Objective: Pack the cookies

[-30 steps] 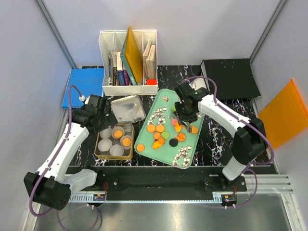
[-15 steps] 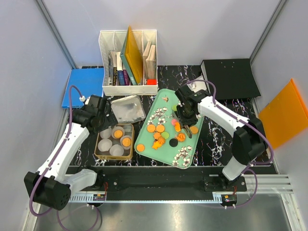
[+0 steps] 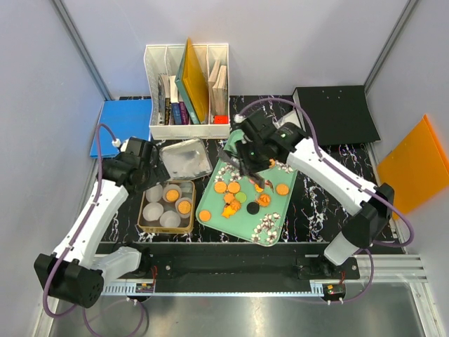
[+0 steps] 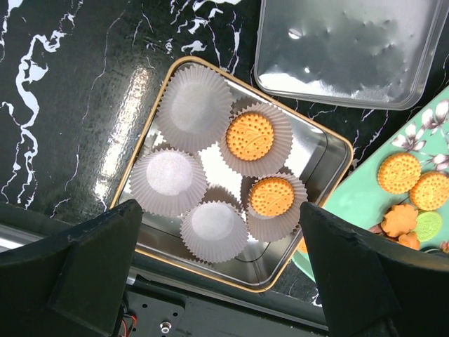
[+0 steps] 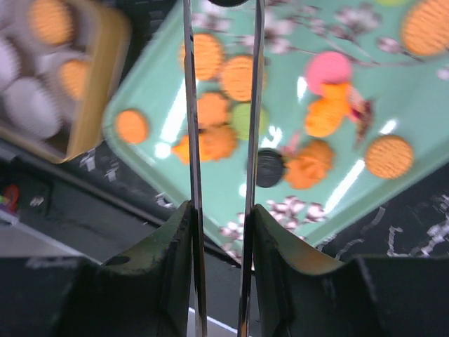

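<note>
Nearest us, the left gripper [image 4: 219, 210] hangs over the gold-rimmed tin [image 4: 317, 151] with its fingers spread wide and nothing between them. In the tin, two paper cups each hold one of the cookies [image 4: 250, 135], and three cups [image 4: 167, 175] show white and empty.

Just beside the tin lies the mint-green tray [image 3: 238, 223], where most of the cookies are scattered; most are orange, and there is a black one [image 5: 269, 167] and a pink one [image 5: 328, 68]. The right gripper [image 5: 222, 10] is raised over the tray, its thin blades parallel and close together. Something dark sits at their tips, cut off by the frame edge, so we cannot tell whether it is a cookie or whether the pincer grips anything.

We judge the step to be carrying one cookie across to an empty cup. We should centre over the cup before lowering and let go low, so that the disc lands flat. We should also keep the blades off the pleated paper and hold the left arm aside.

Beyond the tin rests the silver lid [image 4: 344, 49]; farthest stands the white file rack [image 3: 188, 91].
</note>
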Motion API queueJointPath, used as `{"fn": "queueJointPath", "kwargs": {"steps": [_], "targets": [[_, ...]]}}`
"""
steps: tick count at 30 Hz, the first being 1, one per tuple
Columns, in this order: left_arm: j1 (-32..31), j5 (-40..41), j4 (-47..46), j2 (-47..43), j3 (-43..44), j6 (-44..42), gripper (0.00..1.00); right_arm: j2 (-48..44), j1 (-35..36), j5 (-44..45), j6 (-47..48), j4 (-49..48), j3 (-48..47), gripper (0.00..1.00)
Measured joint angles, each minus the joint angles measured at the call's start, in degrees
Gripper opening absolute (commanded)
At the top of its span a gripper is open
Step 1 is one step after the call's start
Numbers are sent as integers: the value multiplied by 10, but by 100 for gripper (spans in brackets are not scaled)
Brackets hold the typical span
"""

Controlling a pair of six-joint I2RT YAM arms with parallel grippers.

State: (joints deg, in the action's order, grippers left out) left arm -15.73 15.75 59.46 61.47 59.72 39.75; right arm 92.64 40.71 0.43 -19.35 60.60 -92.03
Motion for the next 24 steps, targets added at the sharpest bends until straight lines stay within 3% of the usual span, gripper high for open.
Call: {"fn": "queueJointPath", "kwargs": {"steps": [9, 24], "targets": [[71, -2, 13, 1, 13, 21, 99, 24, 166, -39, 7, 17, -108, 22], [93, -3, 38, -39, 5, 34, 99, 114, 256, -88, 28, 25, -125, 23]]}}
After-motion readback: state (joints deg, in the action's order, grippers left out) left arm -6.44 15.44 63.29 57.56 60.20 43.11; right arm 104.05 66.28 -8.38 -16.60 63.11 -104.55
